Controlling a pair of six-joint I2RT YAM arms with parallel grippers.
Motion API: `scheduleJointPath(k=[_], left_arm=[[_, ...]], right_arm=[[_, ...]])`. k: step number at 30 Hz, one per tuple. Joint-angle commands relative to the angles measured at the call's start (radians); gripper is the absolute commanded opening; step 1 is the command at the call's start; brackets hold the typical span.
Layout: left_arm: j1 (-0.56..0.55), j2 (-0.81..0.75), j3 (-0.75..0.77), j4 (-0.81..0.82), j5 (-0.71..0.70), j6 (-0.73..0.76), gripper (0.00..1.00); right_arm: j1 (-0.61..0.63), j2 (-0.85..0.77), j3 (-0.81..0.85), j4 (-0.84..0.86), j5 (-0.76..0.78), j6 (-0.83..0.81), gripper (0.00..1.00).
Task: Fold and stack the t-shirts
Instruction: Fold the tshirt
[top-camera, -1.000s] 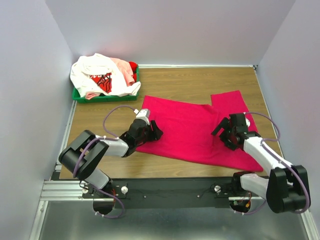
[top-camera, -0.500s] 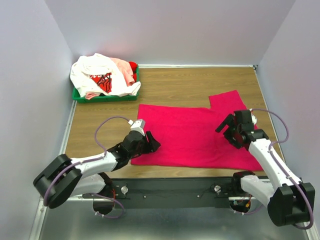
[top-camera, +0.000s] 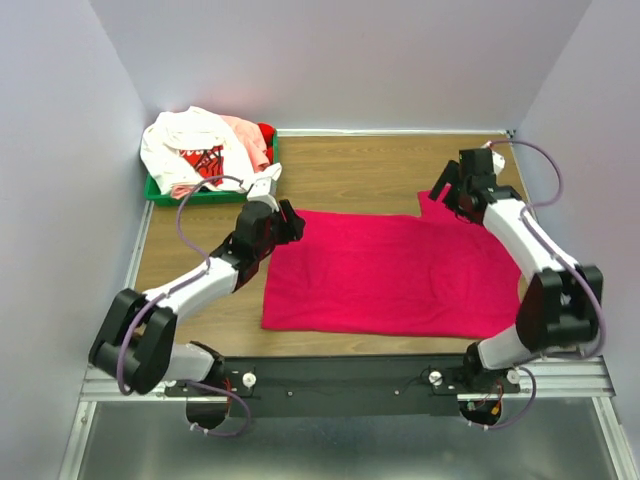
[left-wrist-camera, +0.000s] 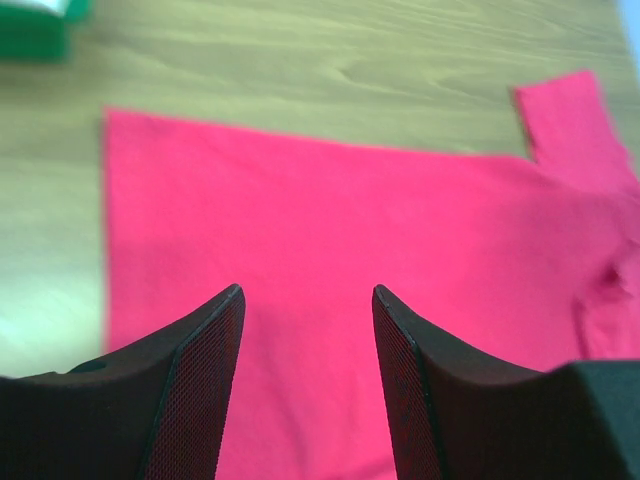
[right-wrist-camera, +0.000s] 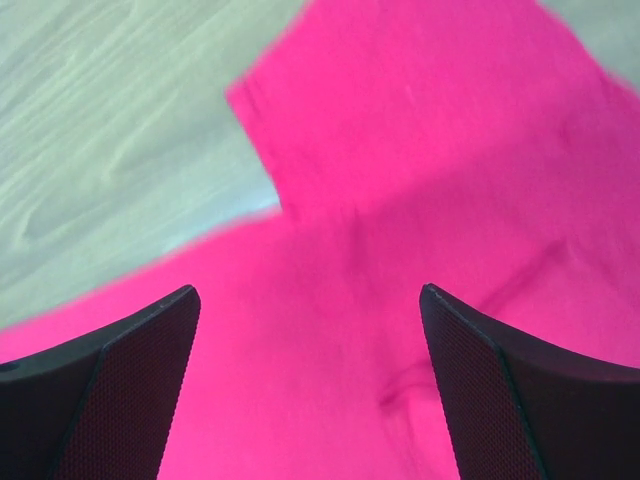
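The magenta-red t-shirt (top-camera: 390, 272) lies spread flat on the wooden table, one sleeve (top-camera: 440, 205) sticking out at its far right. My left gripper (top-camera: 290, 224) is open and empty above the shirt's far left corner; the shirt (left-wrist-camera: 350, 220) shows between its fingers (left-wrist-camera: 205, 380). My right gripper (top-camera: 447, 190) is open and empty above the sleeve (right-wrist-camera: 400, 110) and the far right edge. The white printed t-shirt (top-camera: 195, 148), the pale pink one (top-camera: 245, 133) and the red one (top-camera: 266, 134) lie heaped in the green tray (top-camera: 200, 196).
The green tray stands in the far left corner against the left wall. Bare wood (top-camera: 350, 165) lies beyond the shirt up to the back wall. Walls close in the table on the left, back and right.
Both grippers have moved from the shirt's near half to its far edge, the left to the far left corner, the right to the sleeve. The shirt now lies flatter and squarer.
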Motion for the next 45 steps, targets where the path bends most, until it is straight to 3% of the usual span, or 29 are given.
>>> scheduleJointPath(k=[1,9,19,45], left_arm=[[0.059,0.1,0.109,0.008,0.027,0.139,0.62],[0.151,0.318,0.313,-0.047,0.07,0.214,0.6],[0.193,0.43,0.452,-0.136,0.065,0.285,0.59],[0.208,0.467,0.489,-0.175,0.04,0.303,0.59]], right_arm=[[-0.029,0.2,0.173,0.08,0.02,-0.104,0.94],[-0.153,0.608,0.512,0.091,-0.072,-0.187,0.79],[-0.26,0.854,0.73,0.09,-0.179,-0.218,0.72],[-0.285,0.991,0.807,0.079,-0.112,-0.265,0.62]])
